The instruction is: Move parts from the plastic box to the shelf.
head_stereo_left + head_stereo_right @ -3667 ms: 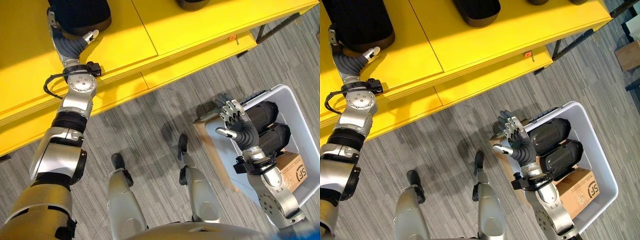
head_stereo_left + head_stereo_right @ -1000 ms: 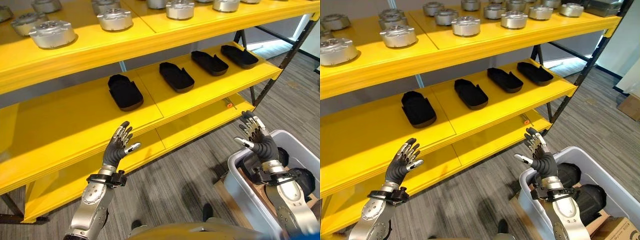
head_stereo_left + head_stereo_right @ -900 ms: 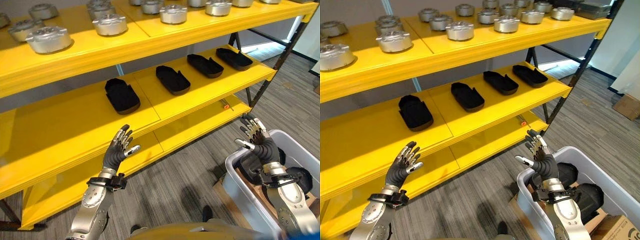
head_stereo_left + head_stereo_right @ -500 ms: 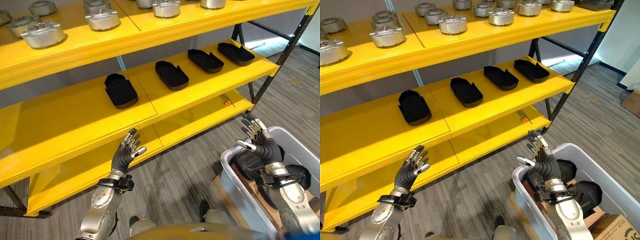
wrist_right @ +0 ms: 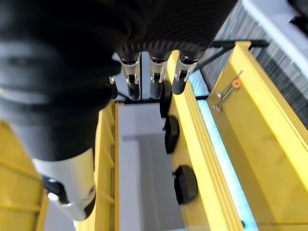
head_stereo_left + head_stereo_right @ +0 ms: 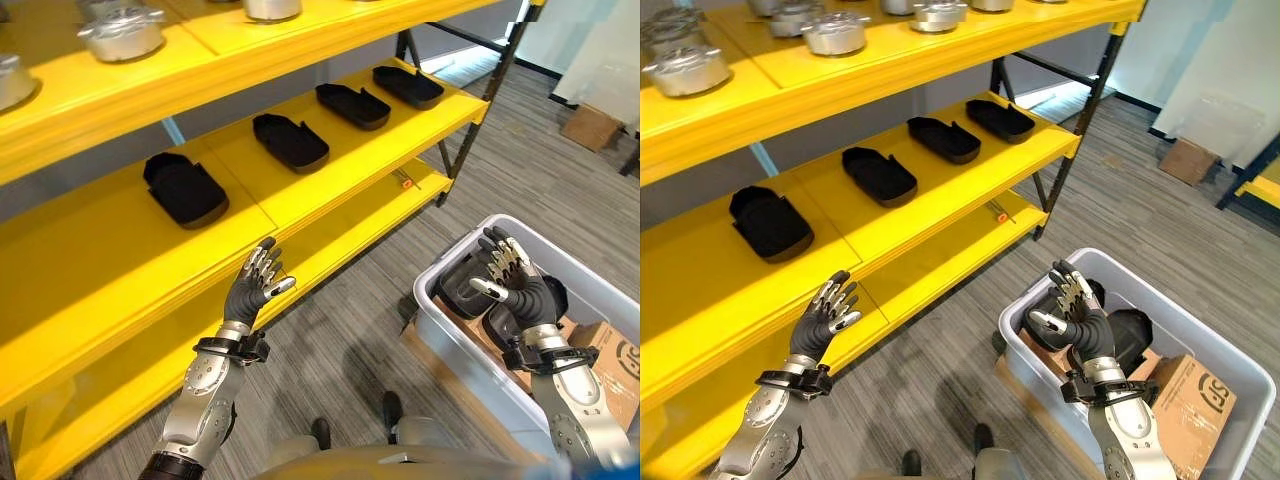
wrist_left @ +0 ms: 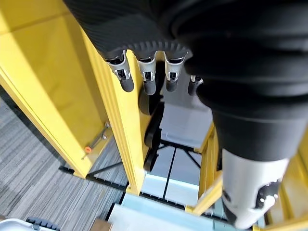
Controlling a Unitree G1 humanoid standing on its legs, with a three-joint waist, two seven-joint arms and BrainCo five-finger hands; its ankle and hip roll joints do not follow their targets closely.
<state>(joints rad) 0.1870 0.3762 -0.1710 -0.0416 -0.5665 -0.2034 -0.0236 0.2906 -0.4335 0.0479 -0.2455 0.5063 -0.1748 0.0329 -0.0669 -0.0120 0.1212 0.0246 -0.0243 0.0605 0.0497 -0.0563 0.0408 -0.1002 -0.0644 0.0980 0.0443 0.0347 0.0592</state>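
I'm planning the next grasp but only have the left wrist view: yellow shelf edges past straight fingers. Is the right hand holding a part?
Observer: No. The right hand is open and empty, over the plastic box.
Operator: Any parts in that box?
Observer: Yes, dark parts lie in it beside a cardboard box.
Operator: What's on the rack?
Observer: Four black parts sit in a row on the middle level of the shelf.
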